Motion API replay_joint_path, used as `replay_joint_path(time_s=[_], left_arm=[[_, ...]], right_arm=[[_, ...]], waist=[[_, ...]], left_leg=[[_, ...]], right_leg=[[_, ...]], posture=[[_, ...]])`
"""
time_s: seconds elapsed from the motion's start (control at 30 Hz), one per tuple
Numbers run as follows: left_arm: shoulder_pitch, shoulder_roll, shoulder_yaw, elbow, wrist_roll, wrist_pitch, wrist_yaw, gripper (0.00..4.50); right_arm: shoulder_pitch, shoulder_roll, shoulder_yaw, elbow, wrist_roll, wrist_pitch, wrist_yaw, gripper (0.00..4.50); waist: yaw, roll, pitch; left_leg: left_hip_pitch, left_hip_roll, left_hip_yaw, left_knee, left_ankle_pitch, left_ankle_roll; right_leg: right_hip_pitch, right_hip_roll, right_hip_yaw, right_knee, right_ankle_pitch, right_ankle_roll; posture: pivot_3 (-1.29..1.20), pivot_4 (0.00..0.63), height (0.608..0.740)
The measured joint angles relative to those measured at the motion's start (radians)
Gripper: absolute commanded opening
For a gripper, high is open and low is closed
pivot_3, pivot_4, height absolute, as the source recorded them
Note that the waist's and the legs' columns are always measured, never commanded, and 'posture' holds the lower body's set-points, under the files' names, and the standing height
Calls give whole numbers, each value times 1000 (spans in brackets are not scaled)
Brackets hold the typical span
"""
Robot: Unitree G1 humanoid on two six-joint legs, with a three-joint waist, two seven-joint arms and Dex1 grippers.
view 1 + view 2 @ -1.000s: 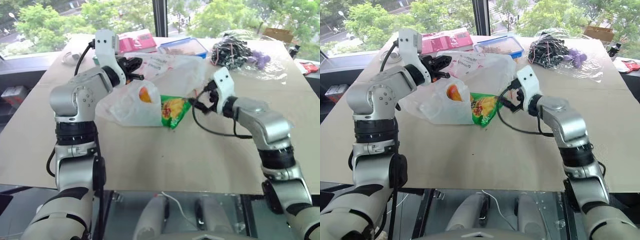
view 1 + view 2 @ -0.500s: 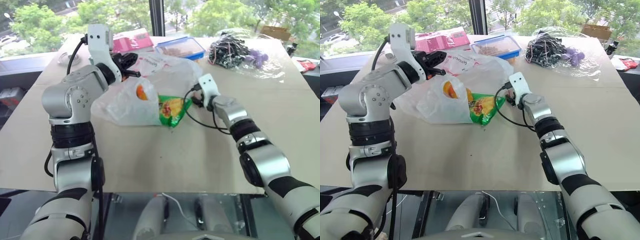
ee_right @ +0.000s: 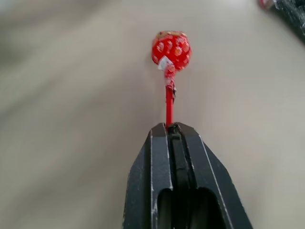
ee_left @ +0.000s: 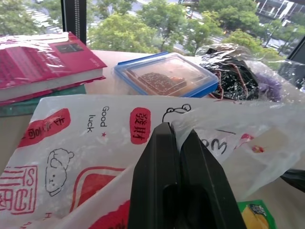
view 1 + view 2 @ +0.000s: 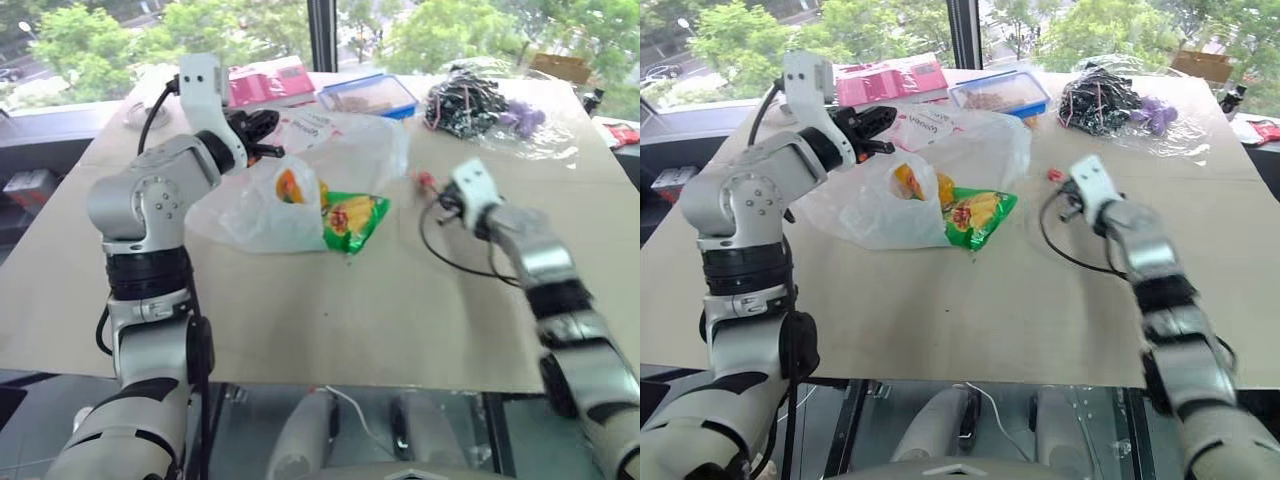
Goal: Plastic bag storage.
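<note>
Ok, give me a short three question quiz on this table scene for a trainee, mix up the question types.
1. True or false: the right gripper is shut on a red lollipop by its stick.
2. What is the left gripper pinching?
A. the pink book
B. the plastic bag
C. the blue-lidded box
3. Fill in: the green snack packet lies on the table at the bag's ____.

Key
1. True.
2. B, the plastic bag, pinched at its printed edge.
3. Mouth; it pokes partly out.
</note>
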Motion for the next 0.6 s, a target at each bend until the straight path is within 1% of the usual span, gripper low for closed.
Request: replay_joint_path(time_s=[0.03, 0.07, 0.1, 0.13, 0.2, 0.27, 0.33, 0.4, 0.43, 0.47, 0.6], left_arm=[[-1, 1, -1, 0, -3, 1, -9, 0], [-5, 0, -9, 1, -11, 5, -27, 0], [-8, 3, -22, 0, -20, 12, -54, 0], [-8, 7, -27, 0, -24, 17, -74, 0], [-8, 11, -54, -1, -37, 23, -111, 0], [-6, 23, -64, -4, -44, 35, -141, 0], [-4, 37, -63, -13, -58, 49, -167, 0], [1, 55, -59, -30, -82, 70, -193, 0], [7, 66, -53, -38, -98, 85, -206, 0], [8, 68, -51, -46, -107, 92, -212, 0], [16, 96, -8, -86, -165, 129, -230, 0]], right_arm=[[35, -23, -14, -78, 25, 47, 20, 26], [84, -50, -41, -200, 74, 121, 46, 26], [126, -64, -72, -334, 139, 201, 72, 26], [137, -63, -86, -423, 191, 260, 83, 26], [122, -47, -90, -565, 268, 349, 85, 26], [62, 2, -64, -603, 293, 398, 61, 26], [-4, 58, -11, -589, 284, 405, 26, 26], [-73, 101, 91, -516, 242, 368, 5, 26], [-116, 127, 148, -434, 199, 326, -7, 26], [-140, 143, 175, -382, 175, 299, -16, 26], [-269, 243, 258, -64, 77, 121, -22, 26]], waist=[[-5, 0, 0], [-8, 0, 0], [-13, 0, 0], [-19, 0, 0], [-23, 0, 0], [-24, 0, 0], [-20, 0, 0], [-16, 0, 0], [-16, 0, 0], [-14, 0, 0], [-10, 0, 0]], left_leg=[[1, 1, 1, 0, 0, 0], [2, 1, 2, 0, 0, 1], [3, 3, 2, 0, -2, 4], [4, 4, 2, 1, -3, 4], [7, 6, 2, 1, -3, 4], [11, 7, 3, 0, -3, 4], [12, 7, 3, 0, -3, 4], [12, 6, 3, 1, -2, 4], [11, 5, 3, 1, -2, 3], [10, 4, 3, 1, -1, 1], [4, 3, 1, 2, 0, 0]], right_leg=[[0, 0, 1, 1, 0, 0], [0, 0, 1, 1, 0, 0], [1, 0, 2, 1, 0, 0], [1, 0, 2, 2, 0, 0], [4, 2, 3, 3, 0, 0], [7, 4, 3, 3, 1, -1], [7, 6, 3, 3, 1, -2], [7, 6, 3, 2, 1, -2], [7, 5, 3, 2, 1, -2], [7, 5, 3, 2, 1, -2], [3, 3, 1, 0, 1, -2]], posture=[[0, 150, 732], [0, 150, 732], [0, 150, 732], [0, 150, 732], [0, 150, 732], [0, 150, 732], [0, 150, 732], [0, 150, 732], [0, 150, 732], [0, 150, 732], [0, 150, 732]])
